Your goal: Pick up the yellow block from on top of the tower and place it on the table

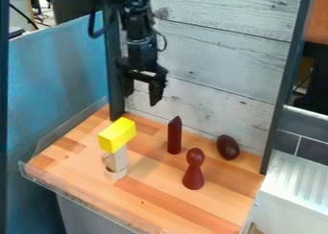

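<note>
Yellow block's up on its tower, and your gripper (141,95) is hanging open near it.
So your yellow block (117,135) is sitting on top of the tower (116,162), a little stack of pale wooden pieces on the wooden table (148,205), over toward the left of the camera view. You've got the pincer up above the table, in front of the whitewashed plank wall (217,60), pointing down with its two fingers apart. In the view that's higher than your block and a bit to the right, not touching it. Right of the tower you've also got a dark red pointed peg (174,138) standing upright, a red-brown pawn-shaped piece (193,173) standing closer to the camera, and a dark brown egg (227,147) near the wall.
</note>
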`<state>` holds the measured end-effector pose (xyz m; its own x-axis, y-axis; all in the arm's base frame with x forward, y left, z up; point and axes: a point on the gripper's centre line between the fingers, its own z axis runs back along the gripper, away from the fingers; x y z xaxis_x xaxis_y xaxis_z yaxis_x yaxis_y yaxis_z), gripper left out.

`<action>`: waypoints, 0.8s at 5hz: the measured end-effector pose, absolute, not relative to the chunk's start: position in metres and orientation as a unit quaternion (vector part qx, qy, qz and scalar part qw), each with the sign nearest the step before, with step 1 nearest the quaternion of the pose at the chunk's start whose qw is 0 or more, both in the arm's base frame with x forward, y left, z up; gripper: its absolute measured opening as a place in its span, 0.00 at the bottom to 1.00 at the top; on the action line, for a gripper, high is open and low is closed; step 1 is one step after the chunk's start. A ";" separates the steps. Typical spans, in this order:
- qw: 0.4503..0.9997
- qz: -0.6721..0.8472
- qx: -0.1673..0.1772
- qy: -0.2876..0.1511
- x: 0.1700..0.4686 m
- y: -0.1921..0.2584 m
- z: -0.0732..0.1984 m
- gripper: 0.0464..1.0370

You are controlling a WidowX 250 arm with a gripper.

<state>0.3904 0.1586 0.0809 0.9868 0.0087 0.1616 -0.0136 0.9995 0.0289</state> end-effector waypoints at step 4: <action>0.997 -0.043 0.010 -0.058 0.355 0.165 0.072 0.96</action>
